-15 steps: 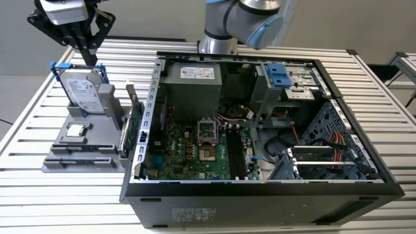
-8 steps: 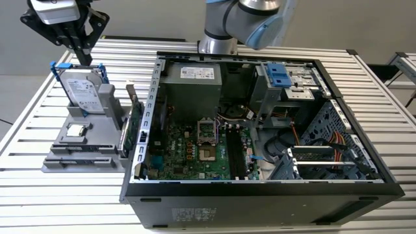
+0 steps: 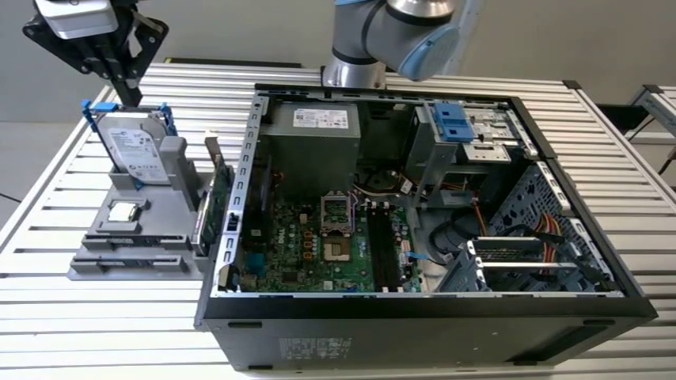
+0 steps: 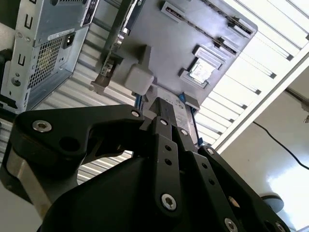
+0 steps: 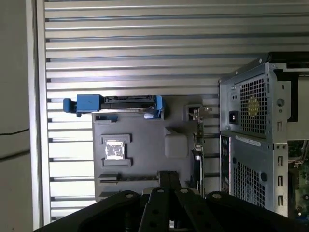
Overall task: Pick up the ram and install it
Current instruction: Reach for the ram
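At 10 o'clock in the exterior view, the gripper (image 3: 131, 99) is hovering over the 12 o'clock end of the grey holder tray (image 3: 100, 267), above the upright drive (image 3: 138, 154). In the second wrist view the fingers (image 4: 164, 145) are lying together with nothing between them.

The ram (image 3: 218, 218) appears to be standing on its long edge along the tray's 6 o'clock end. It is sitting apart from the gripper, toward 6 o'clock from the fingertips, and nothing is touching it. In the first wrist view the same stick (image 5: 198, 150) is running across the lower part of the tray.

The on-edge seating is probably presenting the ram's upper edge for a pinch from above and keeping the contact edge clear of the fingers. The silver chip (image 3: 125, 211) is lying flat in its own pocket at the tray's centre.

The case is lying on its side on the slatted table (image 3: 63, 317) with the panel off. This is exposing the motherboard (image 3: 306, 253) and the long black memory slots (image 3: 382, 245) at 5 o'clock, likely to permit insertion straight down. The slots are sitting vacant, so installation is not yet done.
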`<state>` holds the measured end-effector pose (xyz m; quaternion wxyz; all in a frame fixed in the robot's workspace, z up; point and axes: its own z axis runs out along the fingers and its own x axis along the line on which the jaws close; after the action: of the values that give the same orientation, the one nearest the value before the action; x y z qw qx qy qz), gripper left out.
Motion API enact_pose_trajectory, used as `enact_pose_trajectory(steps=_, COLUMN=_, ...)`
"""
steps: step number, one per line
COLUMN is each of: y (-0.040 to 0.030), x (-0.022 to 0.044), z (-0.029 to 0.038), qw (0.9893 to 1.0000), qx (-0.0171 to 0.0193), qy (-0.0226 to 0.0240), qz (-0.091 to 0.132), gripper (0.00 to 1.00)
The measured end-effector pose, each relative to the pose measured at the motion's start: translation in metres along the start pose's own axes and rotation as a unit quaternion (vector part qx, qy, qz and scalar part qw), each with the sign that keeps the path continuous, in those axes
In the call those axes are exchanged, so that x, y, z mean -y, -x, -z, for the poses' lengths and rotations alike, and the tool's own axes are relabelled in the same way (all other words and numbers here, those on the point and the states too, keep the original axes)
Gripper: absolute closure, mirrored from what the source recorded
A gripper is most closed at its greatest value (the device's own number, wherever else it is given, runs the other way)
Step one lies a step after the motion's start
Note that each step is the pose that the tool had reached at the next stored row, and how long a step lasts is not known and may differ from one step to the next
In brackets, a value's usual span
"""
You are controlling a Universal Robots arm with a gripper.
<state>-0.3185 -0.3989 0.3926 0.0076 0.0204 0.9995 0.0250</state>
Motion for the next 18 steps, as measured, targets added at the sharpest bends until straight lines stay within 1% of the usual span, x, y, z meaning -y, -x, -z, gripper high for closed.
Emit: enact_pose_trajectory(steps=18, y=-0.0227, x=0.0009, z=0.0004, qw=1.0000, qx=0.0000, qy=0.0000, qz=0.000, gripper=1.00)
